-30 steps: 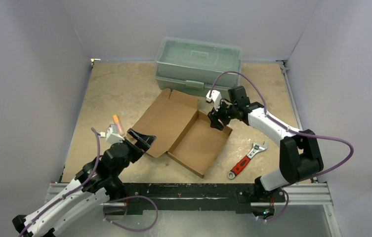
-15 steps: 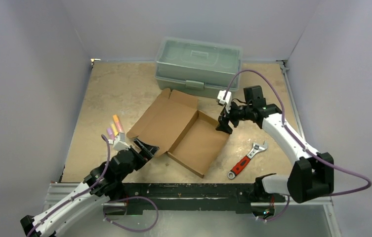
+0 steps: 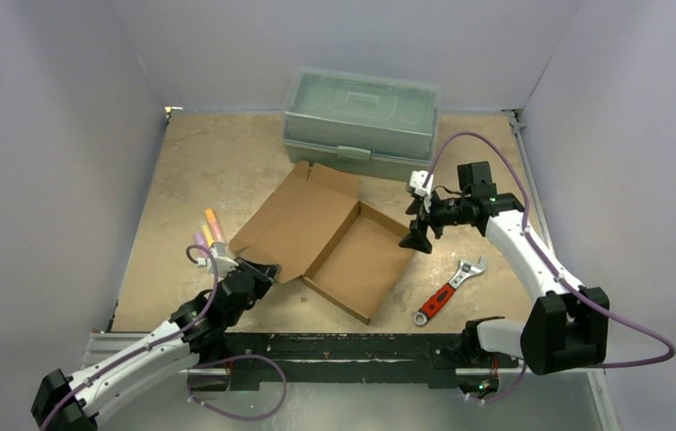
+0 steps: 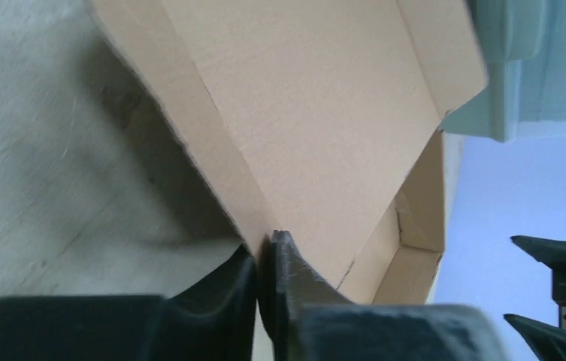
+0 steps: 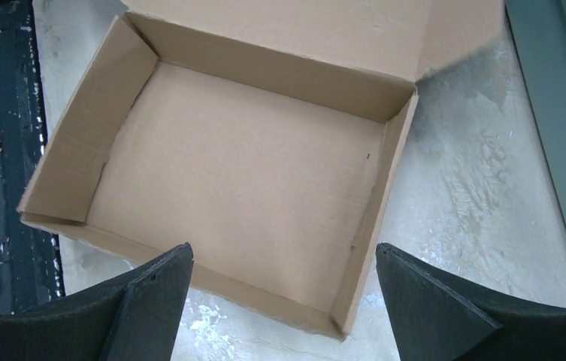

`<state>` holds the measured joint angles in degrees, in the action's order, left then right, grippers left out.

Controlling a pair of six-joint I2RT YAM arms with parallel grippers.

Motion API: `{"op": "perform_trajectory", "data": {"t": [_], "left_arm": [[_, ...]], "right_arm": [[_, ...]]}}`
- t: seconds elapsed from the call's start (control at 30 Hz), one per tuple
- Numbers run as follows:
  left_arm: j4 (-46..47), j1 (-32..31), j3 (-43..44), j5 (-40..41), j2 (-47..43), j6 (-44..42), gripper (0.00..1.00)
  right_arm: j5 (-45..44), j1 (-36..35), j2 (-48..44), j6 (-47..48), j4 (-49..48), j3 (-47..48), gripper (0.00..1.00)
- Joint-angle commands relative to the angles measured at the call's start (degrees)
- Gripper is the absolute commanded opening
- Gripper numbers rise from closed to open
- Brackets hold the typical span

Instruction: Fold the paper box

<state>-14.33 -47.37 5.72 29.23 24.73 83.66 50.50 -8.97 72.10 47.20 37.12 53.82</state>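
The paper box is brown corrugated cardboard, a shallow tray in the middle of the table. Its lid flap lies open to the left. My left gripper is at the lid's near left edge. In the left wrist view the gripper is shut, pinching the edge of the lid. My right gripper hangs open just beyond the tray's right corner. In the right wrist view the gripper spreads wide above the near wall of the tray, touching nothing.
A grey-green plastic toolbox stands at the back, just behind the lid. A red-handled adjustable wrench lies right of the box. Several pastel-coloured sticks lie left of the lid, close to my left arm.
My left gripper has closed on the lid's edge. My right gripper has pulled back to the right, away from the tray's far corner, and has opened wider.
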Motion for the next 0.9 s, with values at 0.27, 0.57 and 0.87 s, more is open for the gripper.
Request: {"op": "perform_trajectory", "data": {"t": [0.27,0.57,0.87], "left_arm": [[-0.4,-0.1,2.4,7.3,-8.5,-23.0,0.00],[8.5,-0.1,3.2,0.2,-19.2,-48.8,0.00],[25.9,-0.1,8.4,-7.0,-2.9,-67.0,0.00]], "right_arm": [[0.9,0.0,0.8,1.2,0.6,-0.3,0.94],[3.3,1.6,0.5,-10.5,-5.6,2.7,0.99],[1.3,2.3,5.5,-26.8,-15.5,10.7,0.99]]}}
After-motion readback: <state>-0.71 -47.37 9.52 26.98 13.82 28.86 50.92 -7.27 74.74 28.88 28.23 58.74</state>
